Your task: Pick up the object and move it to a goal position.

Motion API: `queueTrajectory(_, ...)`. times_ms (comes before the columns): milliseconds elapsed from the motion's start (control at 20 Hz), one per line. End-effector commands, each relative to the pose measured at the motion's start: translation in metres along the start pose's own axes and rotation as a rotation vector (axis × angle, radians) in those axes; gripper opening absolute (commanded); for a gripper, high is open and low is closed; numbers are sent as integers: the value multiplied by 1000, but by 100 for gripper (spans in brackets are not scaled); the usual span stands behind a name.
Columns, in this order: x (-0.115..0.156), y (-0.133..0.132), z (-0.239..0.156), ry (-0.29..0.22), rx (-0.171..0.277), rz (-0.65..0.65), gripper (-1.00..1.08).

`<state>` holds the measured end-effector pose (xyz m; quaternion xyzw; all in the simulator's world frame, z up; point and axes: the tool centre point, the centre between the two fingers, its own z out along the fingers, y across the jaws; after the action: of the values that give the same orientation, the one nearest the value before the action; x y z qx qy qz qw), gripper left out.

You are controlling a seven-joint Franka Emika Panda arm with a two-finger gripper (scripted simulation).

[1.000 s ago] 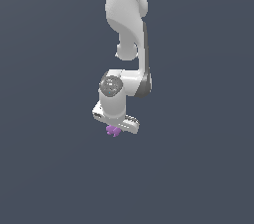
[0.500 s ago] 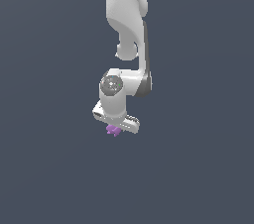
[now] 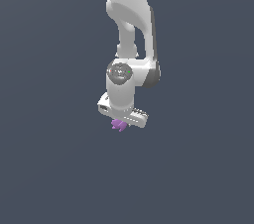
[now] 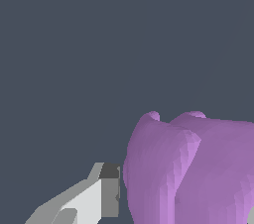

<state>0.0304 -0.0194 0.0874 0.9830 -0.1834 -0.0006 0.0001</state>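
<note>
The purple lumpy object [image 3: 119,125] hangs just under the white gripper [image 3: 122,120] in the exterior view, small against the hand and off the dark floor. In the wrist view the object [image 4: 193,168] fills the space between the jaws of the gripper [image 4: 179,200], its rounded lobes pointing away from the camera. One grey-tipped finger [image 4: 108,193] presses against its side. The other finger is almost out of the picture. The gripper is shut on the object. No goal marker shows in either view.
The white arm [image 3: 130,15] reaches down from the upper edge of the exterior view. Plain dark grey ground [image 3: 49,168] surrounds the gripper, with no other objects in view.
The wrist and hand have risen a little, toward the exterior view's right, carrying the purple object along. The grip on it is unchanged.
</note>
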Motion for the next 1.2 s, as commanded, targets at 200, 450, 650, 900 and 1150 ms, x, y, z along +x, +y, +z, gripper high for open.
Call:
queueTrajectory(200, -22, -32, -59, 1, 1, 0, -100)
queueTrajectory(450, -41, -61, -112, 2, -1, 0, -100)
queueTrajectory(650, -56, -85, -155, 2, -1, 0, -100)
queueTrajectory(900, -74, -114, -207, 2, -1, 0, -100)
queueTrajectory(1150, -87, -137, -248, 2, -1, 0, -100)
